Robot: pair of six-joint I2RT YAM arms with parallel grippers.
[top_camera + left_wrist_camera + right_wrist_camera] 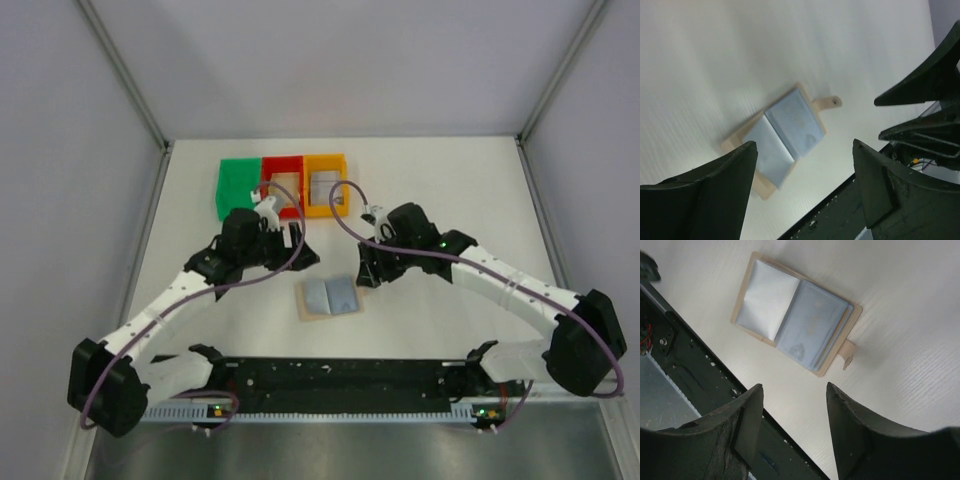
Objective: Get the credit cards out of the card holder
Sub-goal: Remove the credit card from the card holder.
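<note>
The card holder [328, 297] lies spread open on the white table, tan skin down and blue-grey lining up. It also shows in the left wrist view [782, 134] and the right wrist view [795, 315], its clasp tab sticking out at one side. Several grey credit cards rest in the orange bin. My left gripper [286, 250] hovers above and left of the holder, open [805, 147] with nothing between its fingers. To the holder's upper right, the right gripper [372, 268] also hangs open and empty [794, 390].
Green [238, 187], red [283, 170] and orange [326, 160] bins stand in a row at the back of the table. The black base rail [340, 375] runs along the near edge. Grey walls enclose the table on three sides.
</note>
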